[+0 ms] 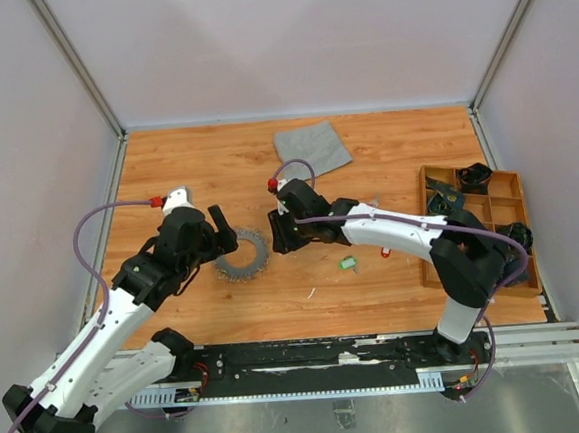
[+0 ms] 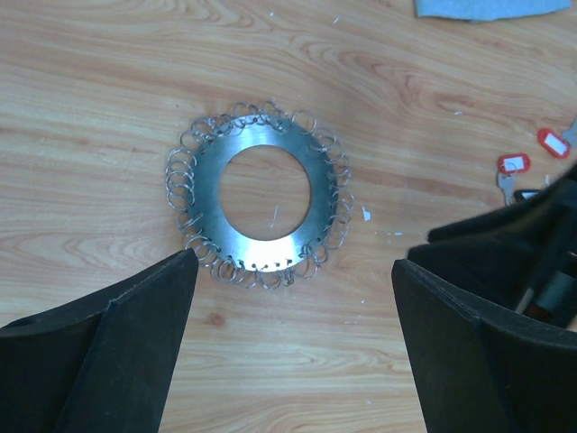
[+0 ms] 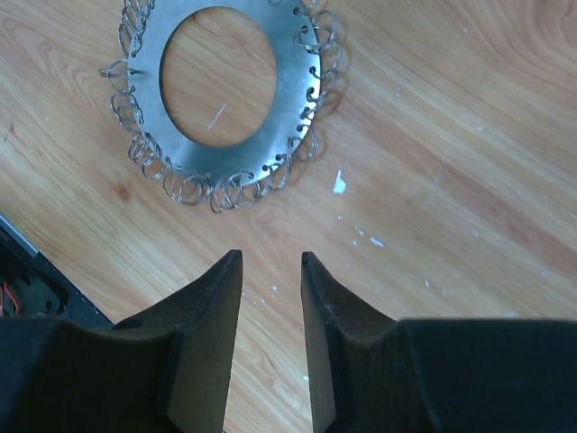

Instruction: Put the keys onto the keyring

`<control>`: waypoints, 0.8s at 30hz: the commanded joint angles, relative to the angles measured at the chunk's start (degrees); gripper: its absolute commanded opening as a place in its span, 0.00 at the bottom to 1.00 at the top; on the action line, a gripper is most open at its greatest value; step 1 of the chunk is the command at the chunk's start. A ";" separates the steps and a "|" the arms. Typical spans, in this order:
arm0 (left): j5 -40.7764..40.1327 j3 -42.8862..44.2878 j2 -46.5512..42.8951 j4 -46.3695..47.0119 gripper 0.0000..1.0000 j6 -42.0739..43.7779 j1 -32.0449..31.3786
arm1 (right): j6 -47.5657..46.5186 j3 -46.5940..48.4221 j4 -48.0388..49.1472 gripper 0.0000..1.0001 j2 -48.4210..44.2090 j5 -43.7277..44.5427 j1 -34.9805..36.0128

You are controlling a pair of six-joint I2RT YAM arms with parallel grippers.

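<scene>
The wooden tray [image 1: 506,206] holds chunky black parts [image 1: 474,175]. The left gripper [image 2: 295,262] is spread wide by the keyring [image 2: 209,194]. The right gripper [image 3: 270,257] is nearly together, pinching nothing.

The left gripper [image 2: 296,263] is hanging jaws-wide-apart over the wooden table [image 2: 108,90], and the keyring [image 2: 320,194] is lying flat just beyond its fingertips. Two red-tagged keys [image 2: 514,165] are sitting off to the right, well apart from it, and a grey cloth [image 2: 491,7] is peeking in up top.

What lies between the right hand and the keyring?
Only bare wooden tabletop separates the right hand from the keyring, as the right wrist view shows.
</scene>
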 commanded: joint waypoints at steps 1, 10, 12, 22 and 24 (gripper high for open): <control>1.09 2.56 -2.54 -1.07 0.95 2.50 0.21 | 0.55 4.32 1.60 0.34 4.54 -1.71 -0.83; 1.63 1.95 -4.09 -0.94 0.95 2.58 0.21 | 3.40 7.66 1.68 0.27 12.44 -6.26 -3.03; 1.63 1.95 -4.10 -0.87 0.95 2.58 0.21 | 3.52 7.98 1.76 0.27 13.13 -6.48 -3.12; 1.89 1.61 -3.92 -0.62 0.94 2.58 0.21 | 4.83 8.31 3.54 0.26 14.74 -8.01 -3.75; 1.98 1.52 -3.87 -0.51 0.94 2.58 0.21 | 5.04 8.51 3.74 0.26 15.27 -8.15 -3.71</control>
